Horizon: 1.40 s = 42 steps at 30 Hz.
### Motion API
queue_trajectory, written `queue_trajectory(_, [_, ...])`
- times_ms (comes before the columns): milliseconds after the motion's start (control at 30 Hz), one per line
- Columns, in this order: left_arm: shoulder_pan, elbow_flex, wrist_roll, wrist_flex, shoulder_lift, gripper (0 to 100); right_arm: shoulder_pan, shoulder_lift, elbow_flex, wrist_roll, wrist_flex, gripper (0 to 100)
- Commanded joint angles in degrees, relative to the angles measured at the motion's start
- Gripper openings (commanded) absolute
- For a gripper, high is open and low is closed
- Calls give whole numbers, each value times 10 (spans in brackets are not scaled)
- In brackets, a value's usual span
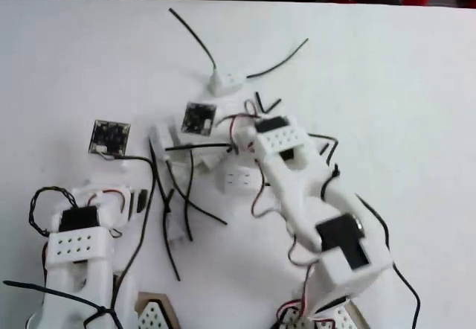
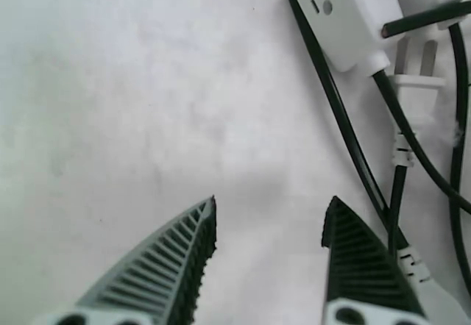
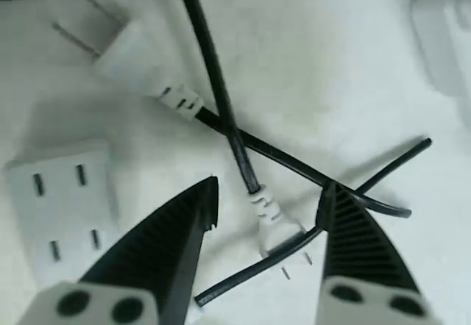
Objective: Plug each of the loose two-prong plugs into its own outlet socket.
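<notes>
The right gripper [image 3: 270, 193] gaped astride a small white two-prong plug [image 3: 278, 235], which lay along the fingers with its prongs toward the wrist. The left gripper [image 2: 268, 211] gaped too.

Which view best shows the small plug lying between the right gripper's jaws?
Right wrist view: the plug lies between the right gripper's open jaws, prongs clear. The high view has it lost among cords, too small to tell. The left wrist view faces another plug beside an outlet.

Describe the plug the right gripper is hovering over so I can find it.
Find the white four-slot outlet block in the right wrist view. Beside it, between the open right gripper's fingers, lies the plug. Unlike the other plug, a black cable end crosses it.
</notes>
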Motion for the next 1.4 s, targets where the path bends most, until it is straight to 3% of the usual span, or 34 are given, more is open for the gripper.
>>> queue_trajectory(0, [-6,-4,-4,-12,-16,238,13,41,-79,-5,29,204])
queue_trajectory(267, [-6,-4,-4,-11,-16,238,10,116,-127,-5,34,199])
queue_trajectory(467, [-6,-4,-4,-11,-16,238,9,157,-161,-5,38,11])
queue_trajectory(700, [-6,-4,-4,-11,-16,238,8,44,-166,-8,117,19])
queue_trajectory(1000, [-6,-4,-4,-11,-15,238,15,-124,-166,-164,200,19])
queue_trajectory(1133, [-6,-4,-4,-11,-15,238,39,-173,-166,-200,234,19])
queue_trajectory(1367, [-6,-4,-4,-11,-15,238,121,-209,-163,-199,320,19])
